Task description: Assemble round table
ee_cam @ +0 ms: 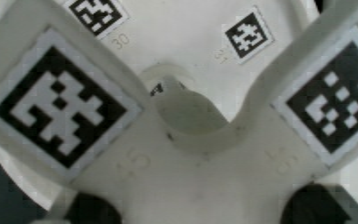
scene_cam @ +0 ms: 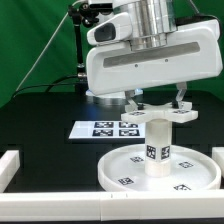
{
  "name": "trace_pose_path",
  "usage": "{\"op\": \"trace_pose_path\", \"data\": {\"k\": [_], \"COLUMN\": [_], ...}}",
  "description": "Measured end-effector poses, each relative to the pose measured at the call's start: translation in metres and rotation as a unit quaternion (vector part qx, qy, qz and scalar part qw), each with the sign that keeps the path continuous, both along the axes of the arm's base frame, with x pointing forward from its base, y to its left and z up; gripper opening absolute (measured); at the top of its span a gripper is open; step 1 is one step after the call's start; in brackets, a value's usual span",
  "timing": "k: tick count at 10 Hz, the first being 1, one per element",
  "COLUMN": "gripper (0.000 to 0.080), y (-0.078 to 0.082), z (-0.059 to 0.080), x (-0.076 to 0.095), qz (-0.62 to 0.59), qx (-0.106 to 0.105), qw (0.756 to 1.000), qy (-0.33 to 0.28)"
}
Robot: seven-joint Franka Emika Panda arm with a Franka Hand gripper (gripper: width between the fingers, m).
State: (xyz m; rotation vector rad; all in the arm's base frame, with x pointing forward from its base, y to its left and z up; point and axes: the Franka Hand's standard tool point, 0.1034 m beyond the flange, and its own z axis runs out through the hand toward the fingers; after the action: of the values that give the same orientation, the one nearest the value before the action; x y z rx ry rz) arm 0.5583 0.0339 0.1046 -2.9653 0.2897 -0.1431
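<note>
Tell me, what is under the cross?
The leg stands upright under the cross, on the disc. In the wrist view the cross covers most of the leg, so how the two join cannot be seen.

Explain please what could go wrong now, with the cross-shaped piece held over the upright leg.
1. The cross-shaped piece sits right at the top of the leg. If its centre is not lined up with the leg, it may jam or seat tilted.
2. The leg stands upright on the round disc. A sideways push from the fingers could probably tip the leg or slide the disc.
</note>
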Motion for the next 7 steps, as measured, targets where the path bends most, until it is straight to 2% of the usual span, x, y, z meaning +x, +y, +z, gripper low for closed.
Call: {"op": "trace_pose_path", "data": {"k": [5,7], "gripper": [0.0445,0.0445], "y": [0.0022,0.0011], "z": [-0.0001,-0.0009], "x": [-0.0001,-0.0009], "qz": [-0.158,-0.279], "qx": [0.022,0.051], "qw": [0.987,0.958], "qy": [0.024,0.041]}}
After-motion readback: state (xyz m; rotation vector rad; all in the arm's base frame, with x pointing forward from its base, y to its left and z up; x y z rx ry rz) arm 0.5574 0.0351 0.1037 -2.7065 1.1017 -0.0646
